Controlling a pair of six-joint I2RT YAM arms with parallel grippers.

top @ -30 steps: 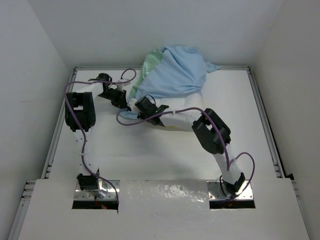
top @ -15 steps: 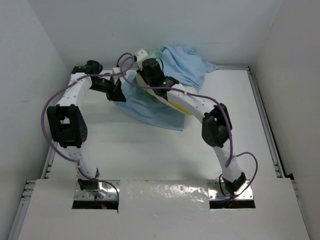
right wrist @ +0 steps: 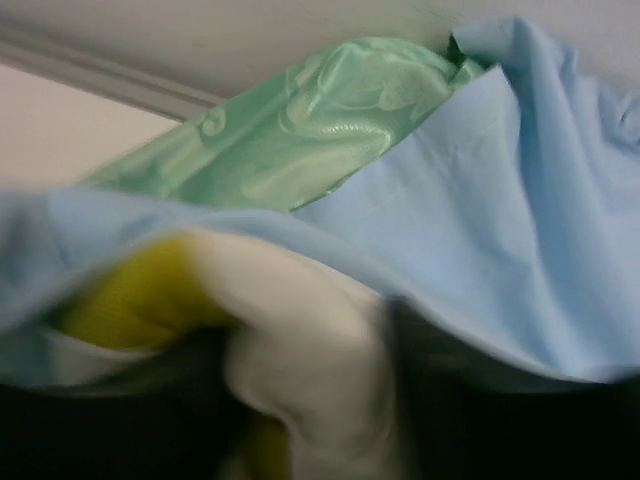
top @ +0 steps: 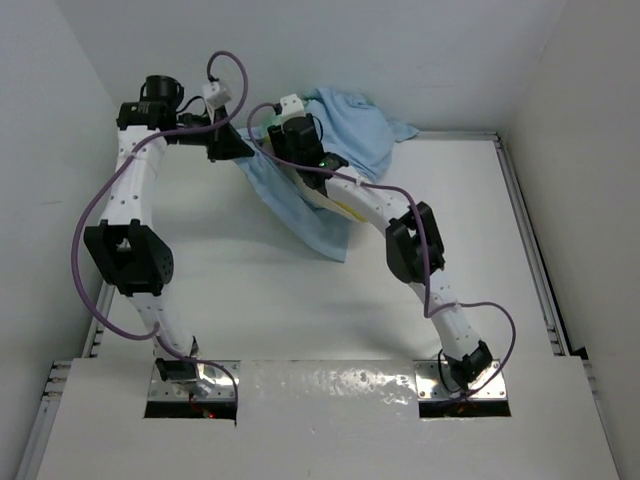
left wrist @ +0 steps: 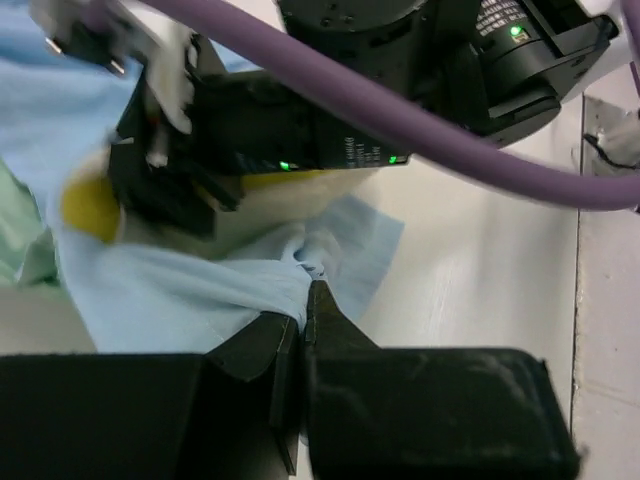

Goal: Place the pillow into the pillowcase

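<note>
At the far bench [top: 250,290] edge, the pillowcase [top: 355,125] is clamped by the jaws of the left gripper [left wrist: 306,300]. The pillow [right wrist: 290,330] is partly covered by it; the jaw state of the right gripper [top: 298,128] cannot be told.

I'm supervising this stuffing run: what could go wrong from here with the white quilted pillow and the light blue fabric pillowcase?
The left gripper pinches only a small bunch of the thin light blue fabric pillowcase; it may slip free. The plump white yellow-piped pillow seems only partly covered, so it could slide out.
</note>
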